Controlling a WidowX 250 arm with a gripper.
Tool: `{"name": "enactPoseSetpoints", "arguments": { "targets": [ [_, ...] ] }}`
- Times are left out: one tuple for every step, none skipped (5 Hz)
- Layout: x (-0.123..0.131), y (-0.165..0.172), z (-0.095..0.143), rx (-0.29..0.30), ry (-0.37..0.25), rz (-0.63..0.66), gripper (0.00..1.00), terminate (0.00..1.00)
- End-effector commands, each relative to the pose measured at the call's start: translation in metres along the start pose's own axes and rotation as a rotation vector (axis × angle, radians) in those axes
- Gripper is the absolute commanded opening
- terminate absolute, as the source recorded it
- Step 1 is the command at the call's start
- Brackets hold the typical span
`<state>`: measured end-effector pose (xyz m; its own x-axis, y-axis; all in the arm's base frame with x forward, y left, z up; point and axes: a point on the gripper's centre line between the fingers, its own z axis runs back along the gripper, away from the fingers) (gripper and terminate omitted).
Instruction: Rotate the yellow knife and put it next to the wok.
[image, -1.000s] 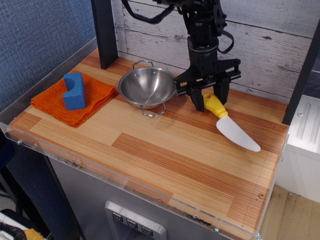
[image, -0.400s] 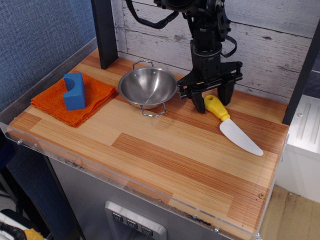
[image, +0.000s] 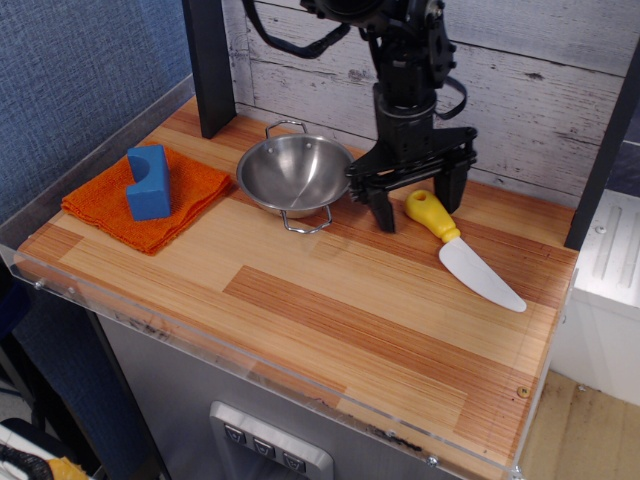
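The main risk I see is my own fingers: my gripper (image: 413, 203) hangs low over the handle end of the yellow knife (image: 462, 252), and a careless pull-away could clip that bulbous handle and swing the knife off its line or push it away from the wok (image: 295, 174). My left finger (image: 383, 210) also stands just beside the wok's rim, so a sideways move could nudge the pan on the wooden tabletop (image: 330, 300). My jaws are spread wide and grasp nothing; the handle lies between the two fingers, and I cannot tell whether either one touches it. The knife lies flat at centre right of the frame, just right of the wok, its white blade pointing toward the lower right.
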<state>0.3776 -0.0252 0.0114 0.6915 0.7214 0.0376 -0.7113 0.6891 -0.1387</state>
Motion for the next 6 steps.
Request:
{"name": "enactPoseSetpoints", "arguments": {
  "targets": [
    [-0.003, 0.009, 0.049, -0.078, -0.038, 0.02, 1.0, 0.0],
    [-0.006, 0.01, 0.081, -0.132, -0.046, 0.027, 1.0, 0.0],
    [-0.005, 0.015, 0.109, -0.164, -0.058, 0.045, 1.0, 0.0],
    [-0.006, 0.021, 0.143, -0.207, -0.079, 0.053, 1.0, 0.0],
    [-0.009, 0.037, 0.18, -0.246, -0.102, 0.076, 1.0, 0.0],
    [-0.009, 0.037, 0.18, -0.246, -0.102, 0.076, 1.0, 0.0]
  ]
}}
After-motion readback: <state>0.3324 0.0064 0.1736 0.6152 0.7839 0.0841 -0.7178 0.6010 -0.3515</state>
